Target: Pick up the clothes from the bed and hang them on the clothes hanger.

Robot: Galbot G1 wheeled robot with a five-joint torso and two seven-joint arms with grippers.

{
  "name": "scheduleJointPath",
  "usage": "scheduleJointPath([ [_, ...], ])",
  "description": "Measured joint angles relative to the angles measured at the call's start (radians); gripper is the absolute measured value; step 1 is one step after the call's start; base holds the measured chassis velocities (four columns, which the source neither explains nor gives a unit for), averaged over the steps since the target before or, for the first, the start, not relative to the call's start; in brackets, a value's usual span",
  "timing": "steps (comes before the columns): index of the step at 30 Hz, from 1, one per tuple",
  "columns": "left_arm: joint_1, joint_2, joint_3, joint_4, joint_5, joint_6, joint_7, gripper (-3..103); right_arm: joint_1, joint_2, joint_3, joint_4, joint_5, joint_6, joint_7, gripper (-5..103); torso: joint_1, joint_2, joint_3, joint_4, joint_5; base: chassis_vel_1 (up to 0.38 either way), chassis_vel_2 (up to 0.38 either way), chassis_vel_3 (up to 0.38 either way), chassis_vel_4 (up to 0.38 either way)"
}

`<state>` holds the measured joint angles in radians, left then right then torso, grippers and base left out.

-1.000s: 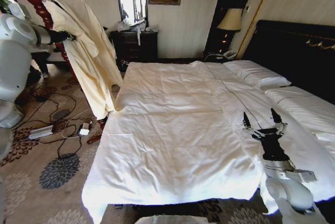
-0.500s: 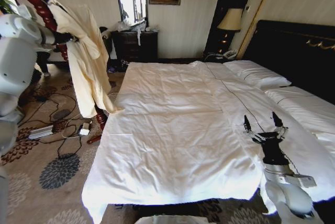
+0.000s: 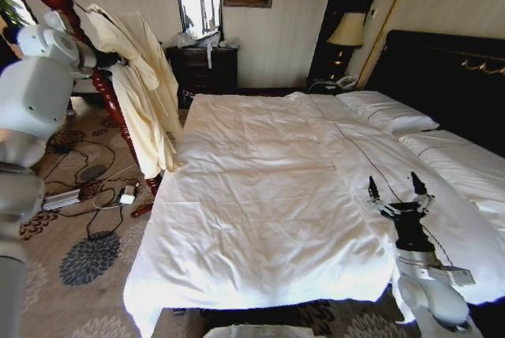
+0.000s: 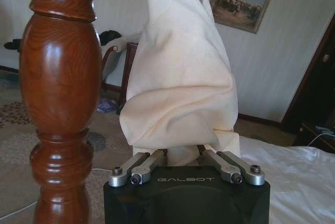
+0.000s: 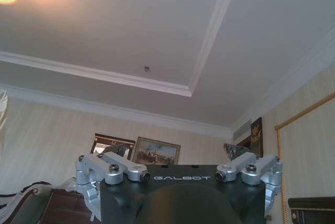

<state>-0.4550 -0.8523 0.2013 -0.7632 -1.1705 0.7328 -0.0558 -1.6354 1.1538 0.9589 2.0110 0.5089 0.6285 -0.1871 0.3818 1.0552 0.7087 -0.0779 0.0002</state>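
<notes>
Here the left pincer (image 4: 182,160) is seen from its wrist camera pushed into the lower folds of the clothes (image 4: 180,82), its fingers nearly closed, pinching the cream fabric between them. Just beside the garment, a turned, glossy red-brown wooden post (image 4: 64,93) is stood upright. In the head view the left pincer (image 3: 118,59) is held high at the robot's left, gripping the clothes (image 3: 146,89), which are draped from the top of the post (image 3: 67,6) and hang down beside it, their lower end touching the edge of the bed (image 3: 260,188); the hanger itself cannot be made out under the fabric. Below the garment, cables and a small box (image 3: 126,194) are spread on the patterned carpet (image 3: 87,259). The right pincer (image 3: 398,189) is parked over the near right part of the bed, pointed upward with its fingers spread apart and nothing between them; from its wrist camera the same spread right pincer (image 5: 180,174) is set against the ceiling. A dark headboard (image 3: 450,77) and white pillows (image 3: 387,113) are seen farther right.
</notes>
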Motion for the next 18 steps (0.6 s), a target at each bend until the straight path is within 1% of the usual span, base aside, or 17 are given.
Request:
scheduleJointPath([
  [3,0.033,0.016,-0.022,-0.026,0.026,-0.005,-0.002,16,0.002,0.000,-0.004,-0.003,-0.002,0.000,0.000,100,0.000,0.000,0.000,-0.0001,0.0003,0.000,0.000,0.000,0.000],
  [7,0.076,0.034,-0.056,-0.070,0.035,-0.013,-0.006,16,0.005,0.001,-0.008,-0.005,-0.002,0.000,0.001,100,0.000,0.000,0.000,-0.0002,0.0005,0.000,0.000,0.000,0.000],
  [8,0.098,0.045,-0.072,-0.098,0.040,-0.025,-0.011,14,0.005,0.001,-0.010,-0.006,-0.004,0.000,0.001,100,0.000,0.000,0.000,-0.0001,0.0003,0.000,0.000,0.000,0.000],
  [9,0.098,0.045,-0.072,-0.098,0.040,-0.025,-0.011,14,0.005,0.001,-0.010,-0.006,-0.004,0.000,0.001,100,0.000,0.000,0.000,-0.0001,0.0003,0.000,0.000,0.000,0.000],
  [10,0.104,0.047,-0.075,-0.104,0.041,-0.028,-0.012,19,0.006,0.001,-0.011,-0.006,-0.004,0.000,0.002,100,0.000,0.000,0.000,0.0004,-0.0001,0.000,0.000,0.000,0.000],
  [11,0.115,0.052,-0.083,-0.114,0.046,-0.042,-0.018,24,0.005,0.001,-0.012,-0.006,-0.005,0.000,0.002,100,0.000,0.000,0.000,0.0007,-0.0021,0.000,0.000,0.000,0.000],
  [12,0.127,0.061,-0.097,-0.137,0.049,-0.063,-0.024,30,0.005,0.002,-0.013,-0.006,-0.007,0.000,0.002,100,0.000,0.000,0.000,0.0006,-0.0018,0.000,0.000,0.000,0.000],
  [13,0.137,0.069,-0.106,-0.156,0.050,-0.073,-0.035,30,0.004,0.003,-0.014,-0.006,-0.009,0.000,0.002,100,0.000,0.000,0.000,0.0006,-0.0007,0.000,0.000,0.000,0.000],
  [14,0.137,0.069,-0.106,-0.156,0.050,-0.073,-0.035,30,0.004,0.003,-0.014,-0.006,-0.009,0.000,0.002,100,0.000,0.000,0.000,0.0006,-0.0007,0.000,0.000,0.000,0.000],
  [16,0.150,0.080,-0.118,-0.187,0.051,-0.079,-0.058,41,0.003,0.006,-0.014,-0.006,-0.010,0.000,0.002,100,0.000,0.000,0.000,0.0002,-0.0007,0.000,0.000,0.000,0.000],
  [17,0.172,0.099,-0.139,-0.233,0.051,-0.084,-0.078,46,0.002,0.013,-0.014,-0.006,-0.011,0.000,0.003,100,0.000,0.000,0.000,-0.0007,-0.0001,0.000,0.000,0.000,0.000],
  [18,0.188,0.114,-0.150,-0.263,0.050,-0.088,-0.088,52,0.001,0.017,-0.014,-0.006,-0.011,0.000,0.003,100,0.000,0.000,0.000,-0.0006,-0.0001,0.000,0.000,0.000,0.000],
])
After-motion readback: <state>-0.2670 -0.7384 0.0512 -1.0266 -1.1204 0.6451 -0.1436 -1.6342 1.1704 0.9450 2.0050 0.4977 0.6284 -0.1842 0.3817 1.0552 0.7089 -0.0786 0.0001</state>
